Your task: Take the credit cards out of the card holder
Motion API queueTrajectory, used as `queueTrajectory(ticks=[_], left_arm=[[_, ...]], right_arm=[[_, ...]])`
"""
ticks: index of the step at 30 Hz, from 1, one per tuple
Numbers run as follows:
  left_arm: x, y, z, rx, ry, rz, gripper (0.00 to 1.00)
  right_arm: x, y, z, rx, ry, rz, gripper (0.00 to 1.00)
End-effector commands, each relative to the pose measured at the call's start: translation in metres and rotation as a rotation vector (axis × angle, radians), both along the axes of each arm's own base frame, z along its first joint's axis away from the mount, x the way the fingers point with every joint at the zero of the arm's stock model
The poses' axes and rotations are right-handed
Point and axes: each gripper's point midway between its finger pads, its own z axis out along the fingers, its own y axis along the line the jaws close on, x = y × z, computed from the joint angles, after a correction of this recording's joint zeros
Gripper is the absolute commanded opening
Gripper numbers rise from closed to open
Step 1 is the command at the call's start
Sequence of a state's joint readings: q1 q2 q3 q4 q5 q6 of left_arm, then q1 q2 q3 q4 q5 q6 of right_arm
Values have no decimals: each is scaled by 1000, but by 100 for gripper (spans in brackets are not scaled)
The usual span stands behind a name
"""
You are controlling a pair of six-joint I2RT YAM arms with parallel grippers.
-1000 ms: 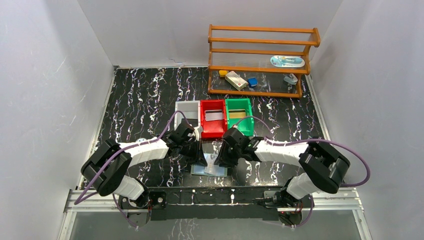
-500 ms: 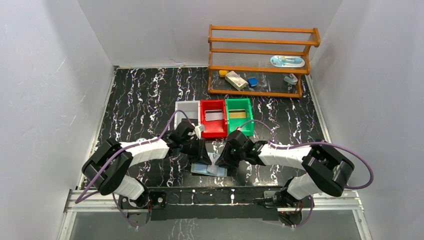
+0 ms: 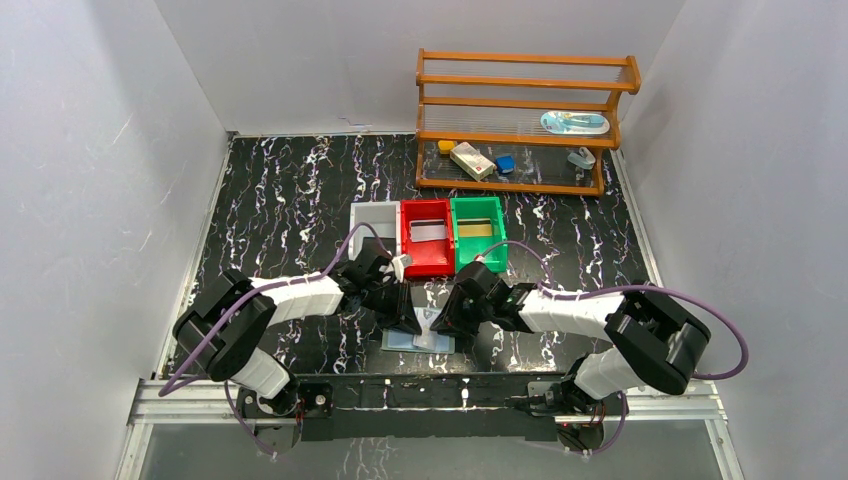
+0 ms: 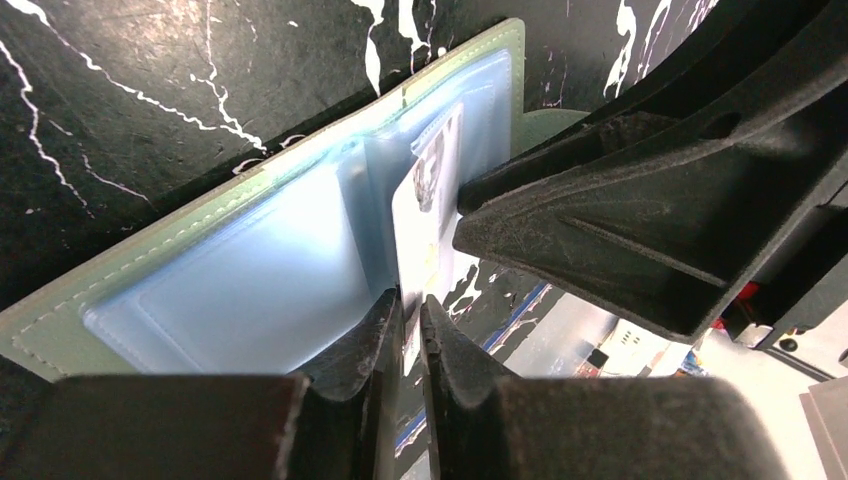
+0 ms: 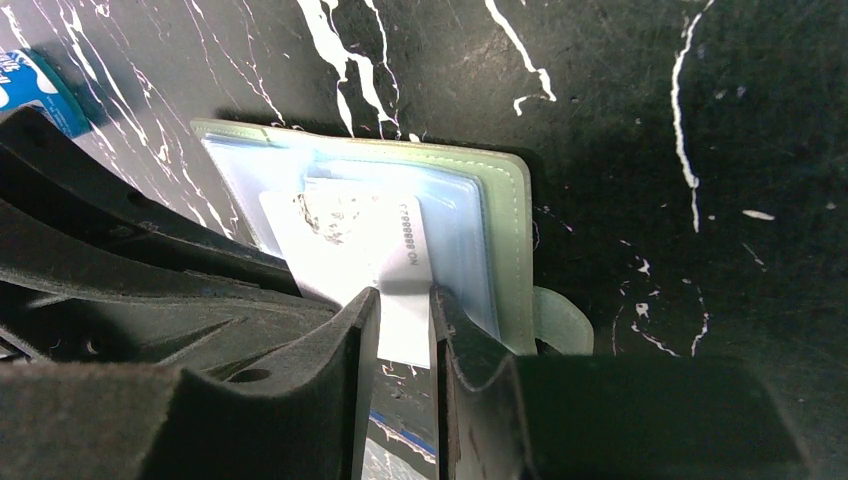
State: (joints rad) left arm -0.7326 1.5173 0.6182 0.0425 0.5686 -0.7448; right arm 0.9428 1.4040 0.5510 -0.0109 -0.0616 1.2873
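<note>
The grey-green card holder lies open near the table's front edge, its bluish pockets facing up. A pale printed credit card sticks up out of a pocket; it also shows in the right wrist view. My left gripper is shut on the card's edge. My right gripper stands right against it, jaws a narrow gap apart, with the card's face behind the gap. Its right fingertip is over the holder's pocket.
A white bin, a red bin with a silver-grey card and a green bin with a gold card stand just behind the grippers. A wooden shelf with small items is at the back right. A blue-and-white tin lies beside the holder.
The left gripper has moved a little over the holder; the right one has stayed still. The pale card now stands up between them.
</note>
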Motion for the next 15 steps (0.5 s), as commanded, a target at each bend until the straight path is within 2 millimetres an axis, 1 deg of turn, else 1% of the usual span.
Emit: queueTrajectory(ticks=[1, 4, 6, 10, 15], left_arm=[[-3, -10, 14, -54, 8, -53, 8], [-1, -8, 15, -47, -5, -43, 3], [1, -3, 13, -6, -22, -32, 0], [6, 7, 11, 64, -54, -20, 0], [9, 14, 11, 104, -77, 0, 0]], right_arm=[[-14, -33, -31, -139, 54, -11, 34], [-12, -35, -32, -148, 52, -22, 33], [-10, -36, -32, -153, 48, -31, 33], [-9, -42, -32, -165, 44, -35, 33], [-3, -41, -28, -158, 19, -14, 33]])
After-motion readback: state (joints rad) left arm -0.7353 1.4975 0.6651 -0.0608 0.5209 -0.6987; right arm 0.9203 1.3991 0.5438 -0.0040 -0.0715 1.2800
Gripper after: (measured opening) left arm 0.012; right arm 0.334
